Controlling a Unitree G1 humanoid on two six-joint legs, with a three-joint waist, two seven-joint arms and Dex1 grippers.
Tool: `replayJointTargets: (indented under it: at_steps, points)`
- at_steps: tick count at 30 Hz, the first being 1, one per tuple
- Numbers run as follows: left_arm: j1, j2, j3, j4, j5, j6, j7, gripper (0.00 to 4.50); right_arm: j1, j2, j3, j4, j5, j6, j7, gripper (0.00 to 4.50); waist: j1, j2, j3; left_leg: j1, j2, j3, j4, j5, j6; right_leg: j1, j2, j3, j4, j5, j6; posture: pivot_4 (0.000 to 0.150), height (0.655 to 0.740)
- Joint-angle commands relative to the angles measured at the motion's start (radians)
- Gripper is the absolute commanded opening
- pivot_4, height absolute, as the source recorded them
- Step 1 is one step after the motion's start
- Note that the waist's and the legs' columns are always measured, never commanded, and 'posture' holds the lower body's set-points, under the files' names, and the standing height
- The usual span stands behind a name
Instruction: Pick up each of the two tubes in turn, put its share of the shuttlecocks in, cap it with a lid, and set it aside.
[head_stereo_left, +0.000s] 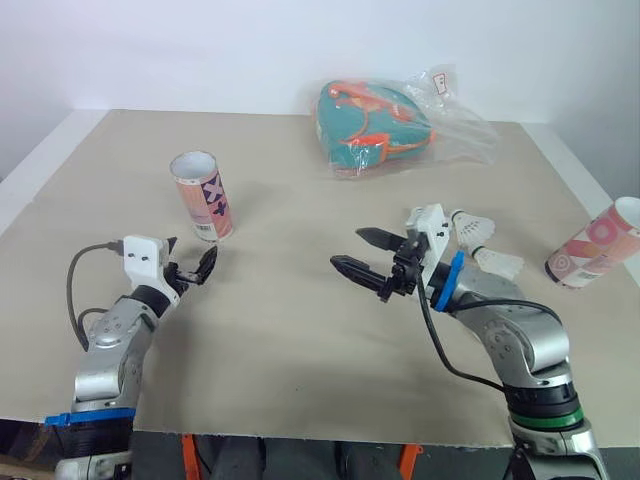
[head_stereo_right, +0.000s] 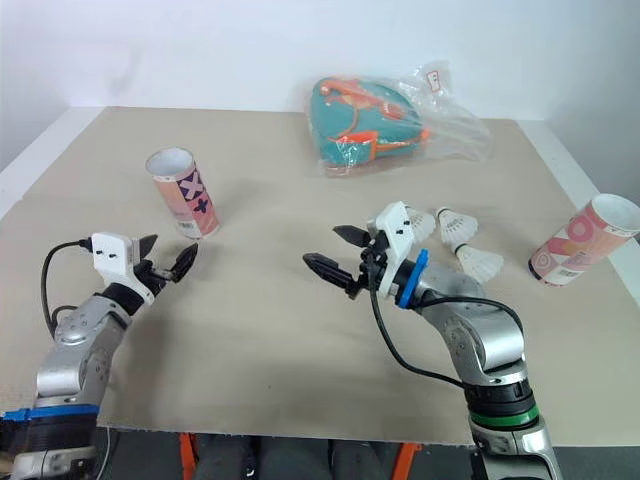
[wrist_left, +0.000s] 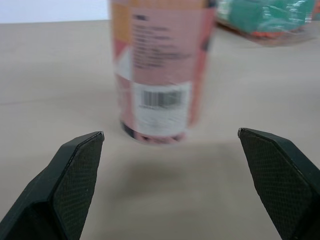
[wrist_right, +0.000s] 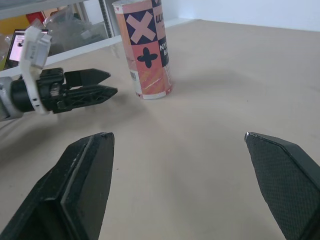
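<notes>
Tube, pink with a bold X-and-plus print and a barcode label, stands upright and open-topped just ahead of the left gripper, whose fingers are spread apart and clear of it. A second pink tube stands upright near the right edge of the beige table, close to two white shuttlecocks. A clear bag holding something teal sits at the far side, below a white wall. The right gripper hovers over mid-table, its fingers wide apart and pointing toward the left arm.
</notes>
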Motion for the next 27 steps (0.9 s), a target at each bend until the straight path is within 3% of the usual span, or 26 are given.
replayJointTargets:
  at_steps: [1, 11, 17, 27]
  points:
    - [-0.057, 0.016, 0.003, 0.064, 0.025, -0.038, 0.002, 4.5, 0.005, -0.006, -0.03, -0.052, 0.019, -0.001, -0.009, 4.46, 0.0, 0.0, 0.0, 0.0, 0.0, 0.0, 0.0, 0.0, 0.0, 0.0, 0.0, 0.0, 0.0, 0.0, 0.0, 0.15, 0.74]
    - [-0.332, 0.039, -0.035, 0.485, 0.081, -0.122, -0.062, 4.5, 0.018, -0.02, -0.055, -0.069, 0.032, 0.011, -0.036, 4.46, 0.001, -0.001, 0.0, -0.001, 0.0, 0.0, 0.0, 0.0, 0.0, -0.001, 0.0, 0.0, 0.0, 0.0, 0.001, 0.15, 0.74]
    - [-0.452, 0.047, -0.056, 0.676, 0.099, -0.196, -0.154, 4.5, 0.019, -0.029, -0.062, -0.076, 0.039, 0.02, -0.04, 4.46, 0.0, -0.001, 0.001, -0.002, 0.0, 0.0, 0.0, 0.0, 0.0, -0.001, 0.0, 0.0, 0.0, 0.0, 0.001, 0.15, 0.74]
    - [-0.637, 0.069, -0.047, 0.97, 0.131, -0.326, -0.163, 4.5, -0.001, -0.036, -0.055, -0.068, 0.036, 0.025, -0.042, 4.46, 0.0, -0.002, 0.001, -0.003, -0.001, 0.0, 0.0, 0.0, 0.0, -0.002, 0.0, 0.0, 0.0, 0.0, 0.001, 0.15, 0.74]
